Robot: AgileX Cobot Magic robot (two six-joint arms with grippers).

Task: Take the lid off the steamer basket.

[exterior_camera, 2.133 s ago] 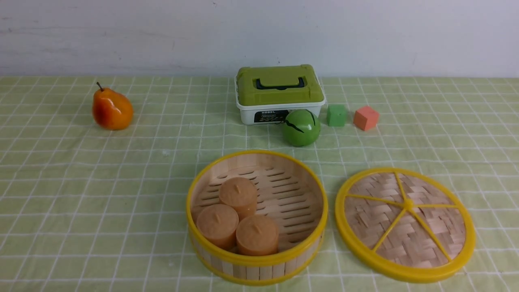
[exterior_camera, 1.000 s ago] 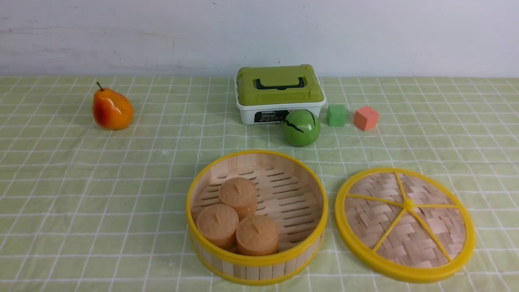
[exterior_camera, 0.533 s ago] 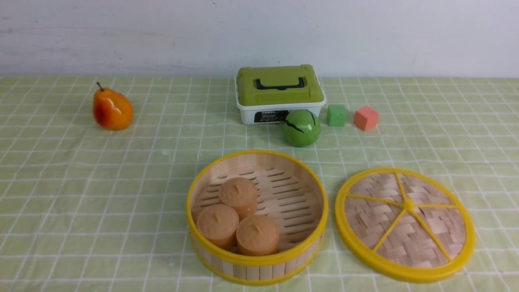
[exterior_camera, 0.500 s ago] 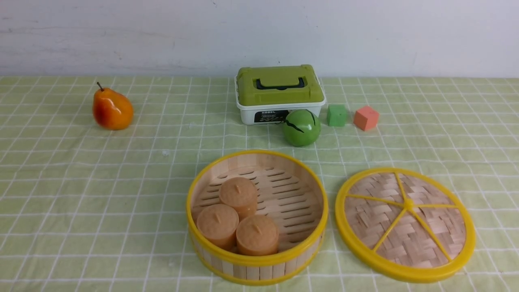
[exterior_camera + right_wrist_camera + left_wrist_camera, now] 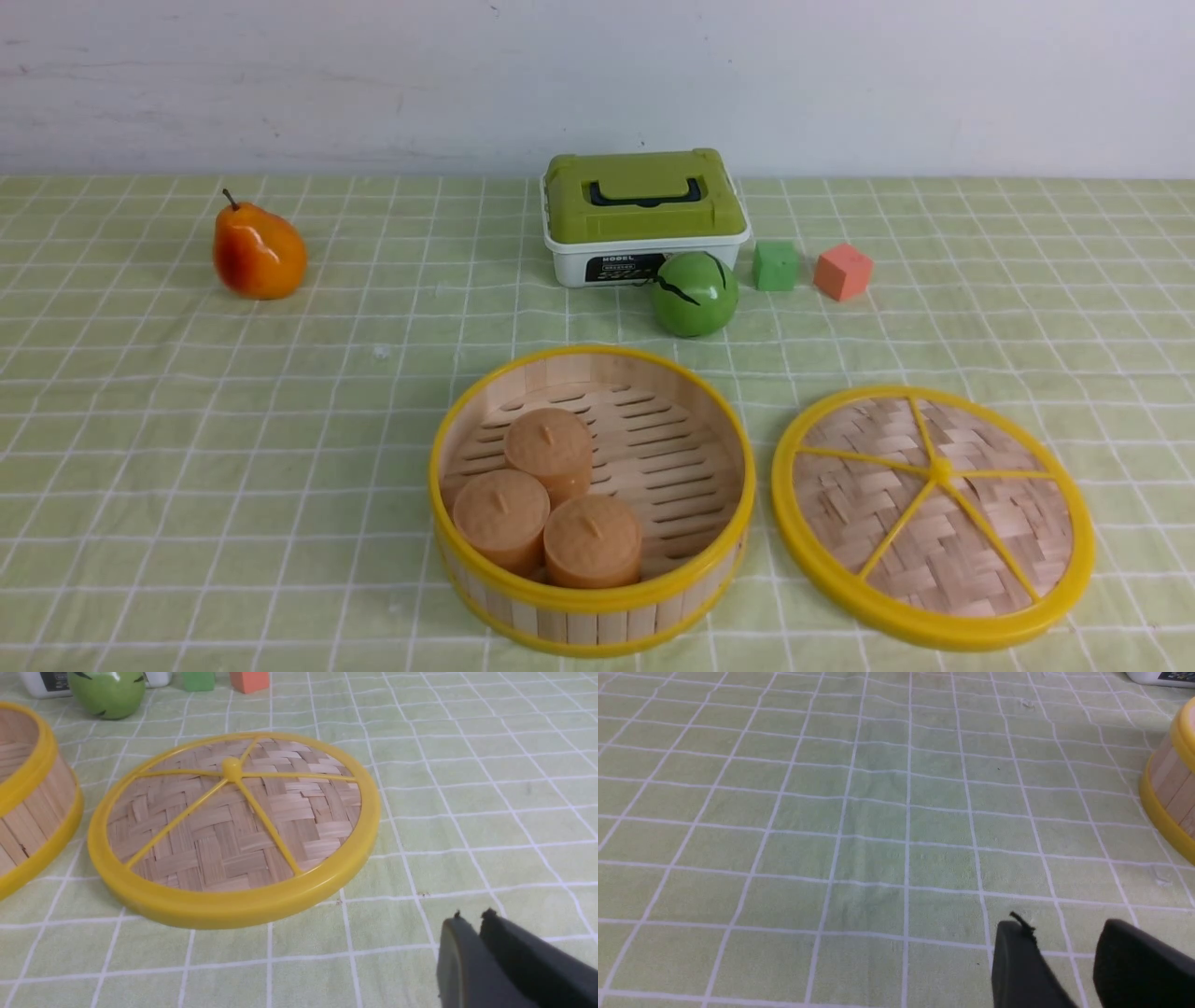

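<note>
Saw the left claw (image 5: 1064, 926) released, with a plain gap between dark fingertips, over the checked green cloth (image 5: 233, 448). Saw the right claw (image 5: 473, 917) with both fingertips very close together, over cloth too and apart from the lid (image 5: 934, 523); could not tell from the wrist view whether fully clenched or slightly parted. Found the lid lying flat on the cloth, off the steamer basket (image 5: 597, 621) and just beside it, on the right side. Looked round and tan, woven from flat strips, with a thick yellow rim, five yellow spokes and a small knob facing up in the middle. Found the basket upright and open, with yellow rims, pale slatted walls and a slotted floor. Saw three light brown buns (image 5: 593, 541) bunched inside, toward the left and near side. Noticed, farther back, a green ball (image 5: 695, 294) in front of a white box (image 5: 574, 266) with a green top and black handle, then a green block (image 5: 775, 266) and a pinkish-red block (image 5: 843, 273) to the right. Spotted an orange pear (image 5: 260, 250) far to the left, stem up.
</note>
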